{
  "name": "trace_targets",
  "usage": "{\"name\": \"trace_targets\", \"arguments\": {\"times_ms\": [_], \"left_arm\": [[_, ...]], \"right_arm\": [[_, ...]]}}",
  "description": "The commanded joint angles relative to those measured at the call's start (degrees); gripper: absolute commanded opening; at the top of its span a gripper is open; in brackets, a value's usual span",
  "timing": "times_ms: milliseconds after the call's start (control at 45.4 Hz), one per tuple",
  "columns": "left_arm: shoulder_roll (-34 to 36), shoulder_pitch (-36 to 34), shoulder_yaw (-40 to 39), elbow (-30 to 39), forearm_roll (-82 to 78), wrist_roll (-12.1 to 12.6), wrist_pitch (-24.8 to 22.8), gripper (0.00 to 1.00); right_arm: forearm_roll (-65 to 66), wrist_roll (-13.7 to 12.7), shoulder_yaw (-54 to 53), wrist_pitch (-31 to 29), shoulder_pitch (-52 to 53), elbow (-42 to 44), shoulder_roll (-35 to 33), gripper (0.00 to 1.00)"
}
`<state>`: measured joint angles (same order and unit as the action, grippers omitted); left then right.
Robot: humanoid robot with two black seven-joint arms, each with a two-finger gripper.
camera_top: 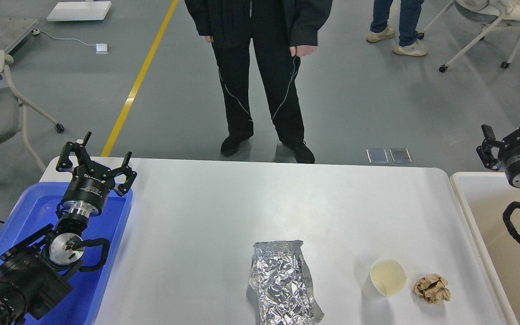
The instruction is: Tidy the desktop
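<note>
The white surface (224, 212) lies between the blue tray (20, 212) and the bin (490, 216). Both your left gripper (95, 160) and right gripper (510, 128) have wide, empty fingers. Approach the crumpled paper (431, 289) from above, avoiding the cup (387, 277).

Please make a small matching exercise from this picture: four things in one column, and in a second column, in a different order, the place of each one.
Things:
1. foil bag
2. paper cup
3. crumpled brown paper
4. blue tray

Places:
A. at the left edge of the desktop, under the left gripper
B. nearest the beige bin, right of the cup
C. near the middle of the front edge
D. between the foil bag and the brown paper

Pairs: 1-C, 2-D, 3-B, 4-A
</note>
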<state>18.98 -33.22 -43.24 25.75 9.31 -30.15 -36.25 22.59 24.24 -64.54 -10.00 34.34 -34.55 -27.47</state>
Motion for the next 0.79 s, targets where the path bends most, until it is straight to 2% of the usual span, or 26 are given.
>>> {"name": "trace_targets", "arguments": {"times_ms": [0,176,286,617,771], "left_arm": [[0.0,0.0,0.0,0.0,0.01,0.0,0.03,1.0],[0.0,0.0,0.0,-0.09,0.0,0.0,0.04,1.0],[0.0,0.0,0.0,0.0,-0.08,0.0,-0.05,1.0],[0.0,0.0,0.0,-0.09,0.01,0.0,-0.05,1.0],[0.0,0.0,0.0,0.0,0.01,0.0,0.04,1.0]], "right_arm": [[0.0,0.02,0.03,-0.02,-0.32,-0.26,0.23,1.0],[-0.35,-0.15,-0.15,-1.15,-0.68,-0.35,0.49,1.0],[-5.79,-0.33,0.29,-2.74,-0.94,-0.35,0.58,1.0],[-7.73,-0.16,2.75,-2.83,-0.94,-0.26,0.4,1.0],[-7.21,-0.07,8.1,-2.92,0.11,0.36,-0.82,1.0]]}}
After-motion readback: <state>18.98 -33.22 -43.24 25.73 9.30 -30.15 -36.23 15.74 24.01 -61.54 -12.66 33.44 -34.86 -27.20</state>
